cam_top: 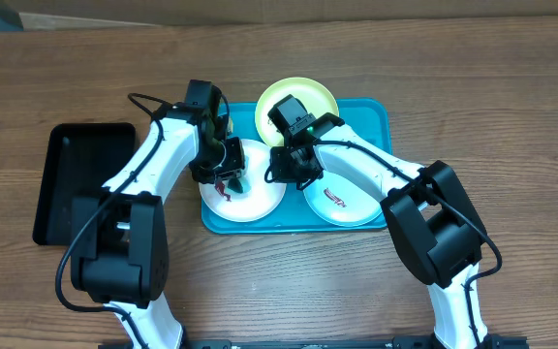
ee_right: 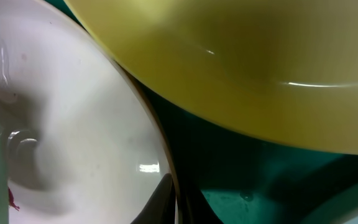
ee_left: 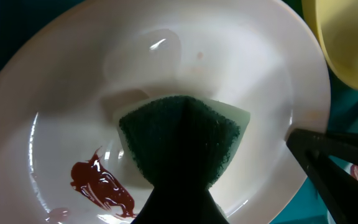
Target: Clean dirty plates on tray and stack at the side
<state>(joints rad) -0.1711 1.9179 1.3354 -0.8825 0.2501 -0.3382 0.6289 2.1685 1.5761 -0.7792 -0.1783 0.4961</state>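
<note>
Three plates lie on the turquoise tray (cam_top: 371, 121): a yellow-green plate (cam_top: 308, 94) at the back, a white plate (cam_top: 252, 201) at the left and another white plate (cam_top: 342, 201) at the right. Both white ones carry red-brown smears (ee_left: 101, 186). My left gripper (cam_top: 229, 174) is shut on a dark green sponge (ee_left: 179, 137), which is pressed onto the left white plate (ee_left: 73, 93) beside the smear. My right gripper (cam_top: 277, 173) is shut on that plate's right rim (ee_right: 166, 155), one finger on each side. The yellow-green plate (ee_right: 241, 62) overhangs just behind it.
A black rectangular bin (cam_top: 80, 179) lies on the wooden table left of the tray. The two arms meet over the tray's left half. In the left wrist view the right arm's dark finger (ee_left: 334, 155) reaches in at the plate's edge.
</note>
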